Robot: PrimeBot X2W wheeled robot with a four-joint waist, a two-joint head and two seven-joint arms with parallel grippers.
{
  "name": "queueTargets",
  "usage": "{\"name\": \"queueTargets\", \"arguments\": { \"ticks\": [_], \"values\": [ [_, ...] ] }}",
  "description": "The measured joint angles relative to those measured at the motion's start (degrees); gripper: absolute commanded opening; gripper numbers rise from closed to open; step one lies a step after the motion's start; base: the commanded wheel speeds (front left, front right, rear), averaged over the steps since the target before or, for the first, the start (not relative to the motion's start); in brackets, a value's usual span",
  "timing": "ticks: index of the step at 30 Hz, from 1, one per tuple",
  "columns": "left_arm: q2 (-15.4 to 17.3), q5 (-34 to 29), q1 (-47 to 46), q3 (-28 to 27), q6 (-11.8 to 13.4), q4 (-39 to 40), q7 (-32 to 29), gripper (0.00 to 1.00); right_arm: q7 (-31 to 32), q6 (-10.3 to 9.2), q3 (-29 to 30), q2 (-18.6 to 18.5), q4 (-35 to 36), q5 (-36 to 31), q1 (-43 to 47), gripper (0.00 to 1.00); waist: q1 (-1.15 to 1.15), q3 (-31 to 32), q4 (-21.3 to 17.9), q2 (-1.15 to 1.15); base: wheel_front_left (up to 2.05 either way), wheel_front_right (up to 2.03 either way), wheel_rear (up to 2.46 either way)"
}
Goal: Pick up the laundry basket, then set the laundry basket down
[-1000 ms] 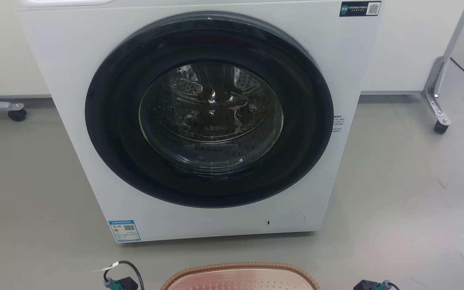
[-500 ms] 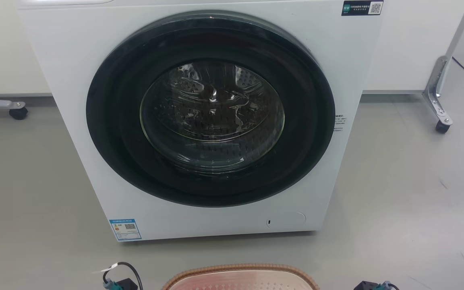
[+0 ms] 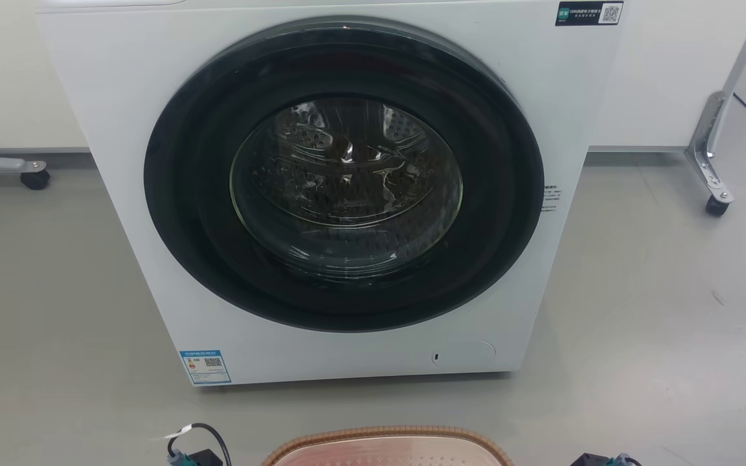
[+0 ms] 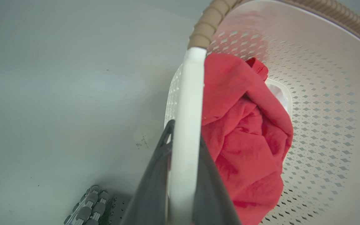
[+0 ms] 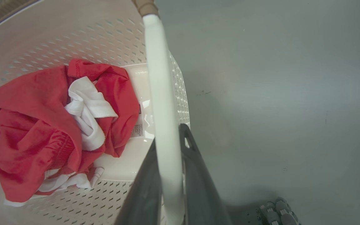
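The laundry basket [image 3: 389,442] shows its brown woven-look rim at the bottom edge of the head view, in front of the washer. In the left wrist view my left gripper [image 4: 184,134] is shut on a white side handle [image 4: 188,93] of the laundry basket [image 4: 323,93], one dark finger on each side. My right gripper [image 5: 170,139] is likewise shut on the other white handle [image 5: 159,78] of the laundry basket [image 5: 58,37]. A crumpled red garment [image 4: 245,140] lies inside, with a white cloth [image 5: 86,118] tucked into the red garment [image 5: 27,134]. I cannot tell whether the basket's bottom touches the floor.
A white front-loading washer [image 3: 120,129] with a shut dark round door [image 3: 344,175] stands close ahead. Castered metal frame legs stand at the far left [image 3: 35,178] and far right [image 3: 716,200]. Grey floor [image 3: 671,310] lies on both sides. My base's wheel rollers [image 4: 89,206] sit near the basket.
The whole head picture has shifted slightly to the right, so the camera has moved. The basket rim sits a touch lower in the picture. Both wrists keep their places beside it.
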State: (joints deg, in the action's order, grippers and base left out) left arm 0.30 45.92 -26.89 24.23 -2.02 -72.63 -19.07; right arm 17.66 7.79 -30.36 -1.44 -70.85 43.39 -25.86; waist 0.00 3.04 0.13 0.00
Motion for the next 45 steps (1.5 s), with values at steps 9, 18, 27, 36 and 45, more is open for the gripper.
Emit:
{"name": "queueTargets", "arguments": {
  "ticks": [9, 18, 27, 36, 45],
  "values": [
    [-0.01, 0.45, 0.00, 0.62, 0.52, 0.32, 0.36, 0.00, -0.08, -0.04, -0.21, -0.12, 0.02, 0.20, 0.04, 0.00, 0.00, -0.23, 0.30, 0.00, 0.00, 0.00, 0.00],
    [-0.07, 1.40, -0.03, 1.22, 1.04, 1.46, 1.97, 0.00, -0.94, -0.04, -0.43, -0.68, 0.48, 0.54, -0.64, 0.00, 0.00, -2.46, 0.52, 0.00, 0.00, 0.00, 0.00],
    [-0.12, 1.42, -1.66, 1.76, 2.07, 2.63, 5.16, 0.00, -3.36, -0.04, -0.38, -1.00, 0.94, 0.47, -3.11, 0.00, 0.00, -6.83, 0.20, 0.00, 0.00, 0.00, 0.00],
    [-0.24, 1.25, -6.64, 1.87, 3.05, 3.45, 8.90, 0.00, -6.75, -0.05, -0.37, -1.76, 2.13, -0.23, -8.03, 0.00, 0.01, -13.59, -0.25, 0.00, 0.00, 0.00, 0.00],
    [-0.24, 0.29, -13.06, 1.85, 3.82, 4.48, 12.28, 0.00, -10.24, -0.48, -0.36, -2.72, 3.49, -1.08, -14.49, 0.00, 0.01, -21.86, -0.68, 0.01, 0.00, 0.00, 0.00]
  ]
}}
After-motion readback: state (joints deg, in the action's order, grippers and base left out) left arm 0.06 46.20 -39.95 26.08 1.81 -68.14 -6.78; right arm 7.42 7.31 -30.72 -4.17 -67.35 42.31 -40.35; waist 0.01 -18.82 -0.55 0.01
